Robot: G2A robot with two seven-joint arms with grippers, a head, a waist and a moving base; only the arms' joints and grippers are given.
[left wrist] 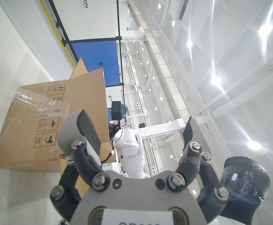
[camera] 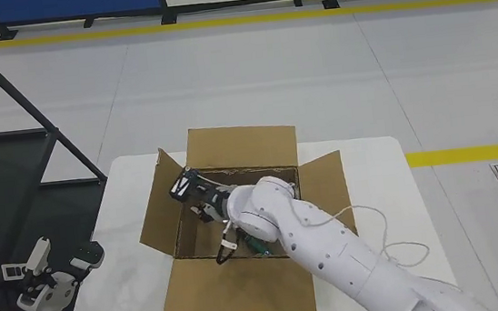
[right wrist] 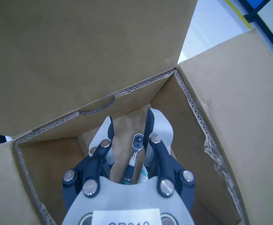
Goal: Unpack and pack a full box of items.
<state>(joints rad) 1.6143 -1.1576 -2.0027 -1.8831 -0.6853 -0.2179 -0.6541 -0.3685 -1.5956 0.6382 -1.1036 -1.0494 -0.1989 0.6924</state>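
Box (camera: 245,288) sits open in the middle of the white table (camera: 377,156), all four flaps folded outward. The right arm is bent over it from the near right, and the right gripper (camera: 203,211) is down inside, close to the far-left corner. From the wrist cam, the right gripper (right wrist: 129,116) is released: the fingers (right wrist: 109,127) are apart with a clear gap and nothing is clamped. A ratchet (right wrist: 136,144) lies on the box floor right under that gap, closer to one finger than the other, chrome head pointing toward the corner and dark handle running back under the palm. Whether the head actually touches that finger I can't tell. There's a white item with a teal edge (right wrist: 145,171) just beside the ratchet handle, mostly hidden by the gripper, so no ID on it. Box walls (right wrist: 224,106) show torn corrugation along the top edge on one side. The left gripper (camera: 63,253) hangs off the table's left side, near its front corner and well apart from the box. It is tipped up toward the ceiling, left gripper (left wrist: 137,119) spread wide with the ribbed pads (left wrist: 88,127) facing in, holding nothing. From there you see the box's outer side (left wrist: 32,127), with loose clear tape (left wrist: 38,102) peeling off its corner.
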